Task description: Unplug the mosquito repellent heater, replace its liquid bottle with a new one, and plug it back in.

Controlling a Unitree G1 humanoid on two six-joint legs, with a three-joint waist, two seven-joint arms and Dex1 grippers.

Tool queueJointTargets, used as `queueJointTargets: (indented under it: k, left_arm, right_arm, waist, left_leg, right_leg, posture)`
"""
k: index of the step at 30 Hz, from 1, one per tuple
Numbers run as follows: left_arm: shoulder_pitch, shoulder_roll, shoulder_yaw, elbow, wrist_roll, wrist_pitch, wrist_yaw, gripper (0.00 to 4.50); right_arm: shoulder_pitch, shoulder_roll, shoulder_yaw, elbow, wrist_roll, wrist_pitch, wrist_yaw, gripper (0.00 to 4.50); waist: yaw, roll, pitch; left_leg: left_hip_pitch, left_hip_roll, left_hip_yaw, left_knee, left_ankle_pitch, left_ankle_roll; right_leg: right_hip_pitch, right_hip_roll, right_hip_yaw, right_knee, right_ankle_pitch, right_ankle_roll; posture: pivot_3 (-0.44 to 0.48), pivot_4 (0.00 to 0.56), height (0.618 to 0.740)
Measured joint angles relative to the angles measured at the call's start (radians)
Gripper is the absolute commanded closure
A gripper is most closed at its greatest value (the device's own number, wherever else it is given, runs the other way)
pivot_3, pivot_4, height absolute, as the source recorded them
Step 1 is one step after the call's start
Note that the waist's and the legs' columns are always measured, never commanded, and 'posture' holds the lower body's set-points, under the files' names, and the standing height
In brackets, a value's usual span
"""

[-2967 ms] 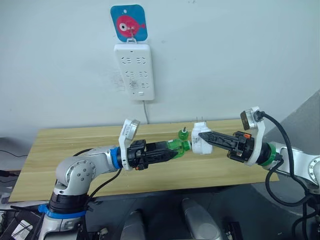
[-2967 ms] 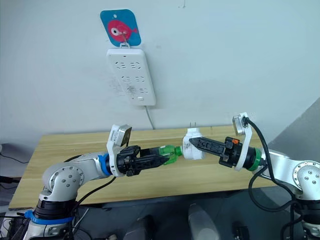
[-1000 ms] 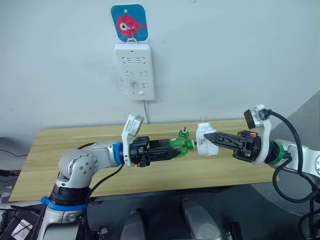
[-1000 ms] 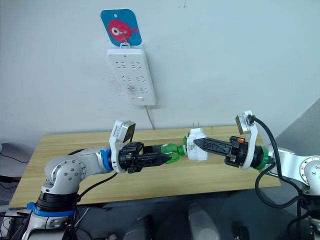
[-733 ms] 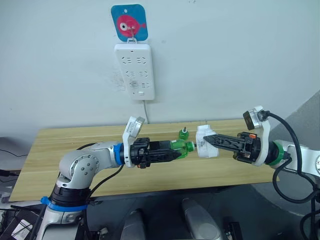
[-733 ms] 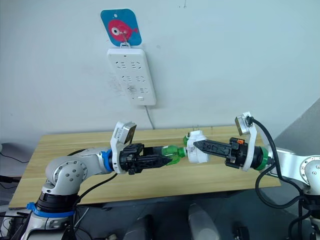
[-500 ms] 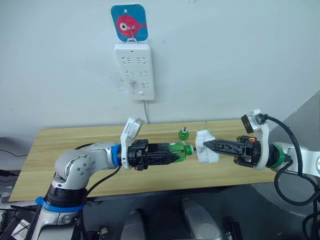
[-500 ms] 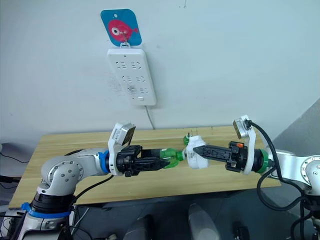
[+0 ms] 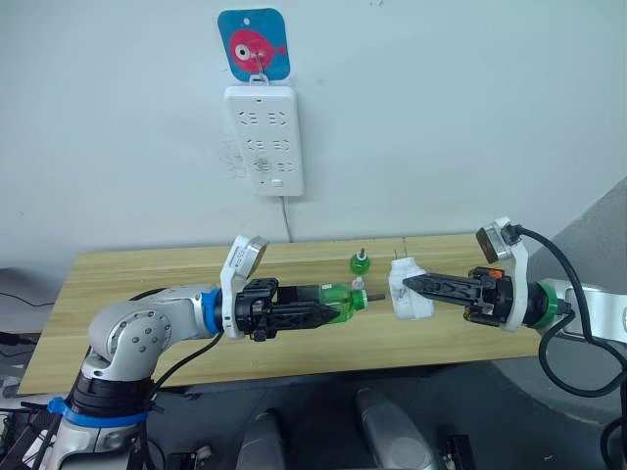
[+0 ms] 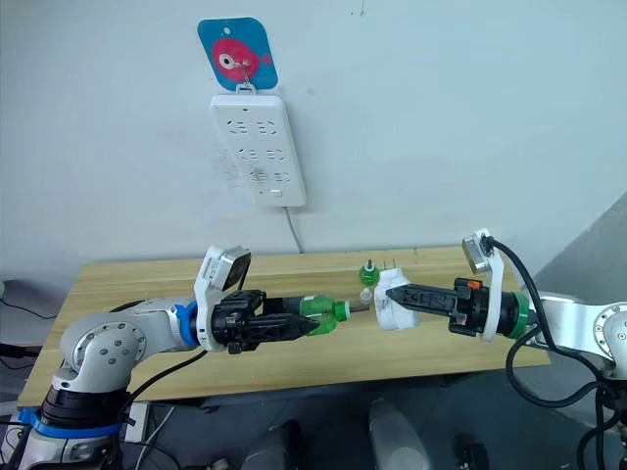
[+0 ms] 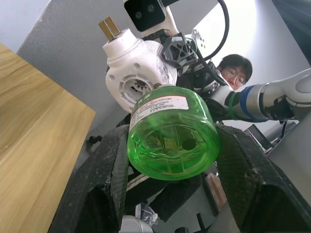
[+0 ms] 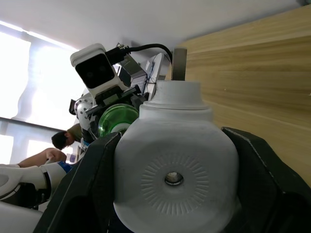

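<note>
In the upper left of the head views the white power strip is hanging on the wall under a fish sticker, with every socket bare, so the unplugging is judged done.

Below it, left of centre, the left gripper is pinching a green liquid bottle by its body and holding it level above the wooden table, with the bottle's wick end pointing toward the middle of the frame. In the left wrist view the black fingers are pressing on both sides of the green base.

At centre, a small gap is separating the wick tip from the mosquito repellent heater, so bottle and heater are apart. A second green bottle is standing upright on the table just behind that gap.

Right of centre, the right gripper is clamping the heater in mid-air, its prongs pointing up toward the wall.

Whether the held bottle is the old or the new one cannot be told. Either way, a bottle is waiting to be seated in the heater, and plugging back in is also remaining.
</note>
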Motion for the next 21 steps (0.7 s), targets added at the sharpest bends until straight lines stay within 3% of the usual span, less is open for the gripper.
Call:
queueJointTargets:
  k: [21]
  left_arm:
    - [0.0,-0.071,-0.006,0.028,0.007,-0.022,0.053,2.21]
  right_arm:
    - [-0.01,0.09,-0.047,0.011,-0.003,-0.009,-0.046,1.56]
  waist:
    - [0.0,0.0,0.0]
  left_leg:
    - [0.0,0.0,0.0,0.0,0.0,0.0]
  right_leg:
    - [0.0,0.0,0.0,0.0,0.0,0.0]
  posture:
    - [-0.256,0.205,0.733]
